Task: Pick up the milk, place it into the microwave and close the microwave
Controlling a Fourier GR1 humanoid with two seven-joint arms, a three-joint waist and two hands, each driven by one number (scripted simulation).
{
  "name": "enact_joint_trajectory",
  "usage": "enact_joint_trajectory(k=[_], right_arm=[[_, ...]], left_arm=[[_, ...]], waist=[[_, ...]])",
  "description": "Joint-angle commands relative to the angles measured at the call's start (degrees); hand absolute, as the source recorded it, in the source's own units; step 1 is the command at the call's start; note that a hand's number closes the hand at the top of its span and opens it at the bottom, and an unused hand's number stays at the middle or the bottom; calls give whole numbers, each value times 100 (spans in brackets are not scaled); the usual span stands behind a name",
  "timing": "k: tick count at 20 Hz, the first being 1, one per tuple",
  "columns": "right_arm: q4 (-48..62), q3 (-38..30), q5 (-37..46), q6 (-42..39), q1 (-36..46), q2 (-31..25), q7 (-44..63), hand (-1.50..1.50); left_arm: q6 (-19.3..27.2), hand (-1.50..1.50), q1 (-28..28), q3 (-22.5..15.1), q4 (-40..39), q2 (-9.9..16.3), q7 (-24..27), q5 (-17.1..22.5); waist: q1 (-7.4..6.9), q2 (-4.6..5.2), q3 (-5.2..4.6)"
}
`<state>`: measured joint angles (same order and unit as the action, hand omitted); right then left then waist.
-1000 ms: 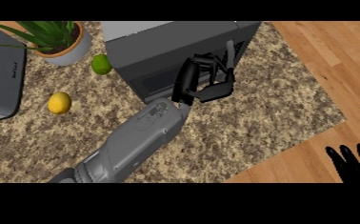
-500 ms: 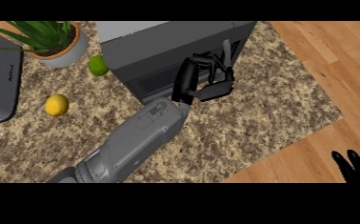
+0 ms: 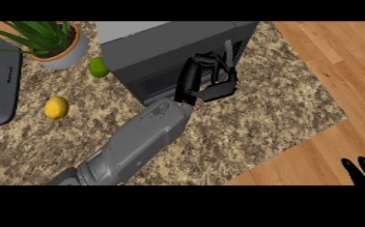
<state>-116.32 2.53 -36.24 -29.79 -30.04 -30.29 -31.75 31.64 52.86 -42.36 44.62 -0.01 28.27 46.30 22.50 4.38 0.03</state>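
Note:
The dark grey microwave (image 3: pixel 157 52) stands at the top middle of the speckled counter. Its front faces me, and the door lies flat against the body. My left hand (image 3: pixel 203 78) rests against the right part of that front, near the vertical handle (image 3: pixel 228 52). Its fingers are bent and curl to the right. The grey left forearm (image 3: pixel 135 144) runs up from the lower left. Only the fingertips of my right hand (image 3: pixel 353 170) show, at the lower right edge over the wooden floor. No milk is visible.
A potted green plant (image 3: pixel 53 42) stands at the top left, with a lime (image 3: pixel 98 67) beside the microwave and a lemon (image 3: pixel 57 107) nearer me. A dark flat object (image 3: pixel 7 81) cuts in at the left edge. The counter's edge runs diagonally at the right.
My left hand has stayed on the microwave's front with hardly any shift. The right hand has sunk lower at the view's edge.

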Motion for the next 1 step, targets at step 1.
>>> enact_joint_trajectory(k=[1], right_arm=[[-82,-39,-56,-158,-94,-97,-29,-150]], left_arm=[[-85,150,469,186,-426,1,-117,141]], waist=[[96,55,1]])
